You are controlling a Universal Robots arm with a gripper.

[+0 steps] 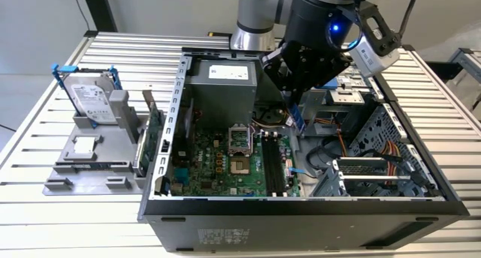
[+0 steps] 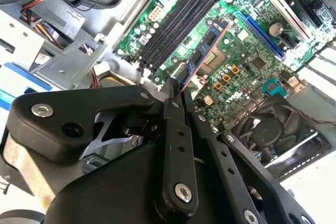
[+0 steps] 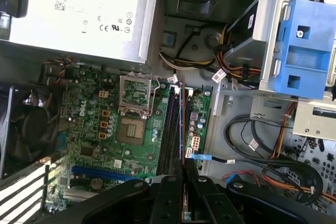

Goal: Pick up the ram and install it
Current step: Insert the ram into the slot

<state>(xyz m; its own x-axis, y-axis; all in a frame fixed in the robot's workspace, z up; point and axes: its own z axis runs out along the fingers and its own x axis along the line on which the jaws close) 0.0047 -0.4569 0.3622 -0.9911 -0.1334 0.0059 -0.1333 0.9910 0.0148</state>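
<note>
My gripper [image 1: 293, 97] is shut on the ram [image 1: 298, 118], a narrow stick that hangs on edge below the fingers, inside the open computer case [image 1: 301, 210]. The stick hovers above the black memory slots [image 1: 272, 162] of the green motherboard [image 1: 214, 168], not touching them. In the second wrist view the ram [image 2: 208, 50] juts out from between the fingertips [image 2: 173, 95], showing its black chips, beside the slots [image 2: 176, 22]. In the first wrist view the ram [image 3: 181, 121] appears edge-on, in line with the slots [image 3: 169, 129], with the gripper [image 3: 181, 170] clamped on it.
On a grey fixture [image 1: 90, 156] at the exterior view's left stand a silver hard drive in blue rails [image 1: 90, 97] and a green expansion card [image 1: 154, 137]. The power supply [image 1: 222, 89], CPU socket [image 1: 239, 151], cables [image 3: 262, 150], a blue drive caddy [image 3: 304, 51] and a fan [image 2: 268, 129] surround the slots.
</note>
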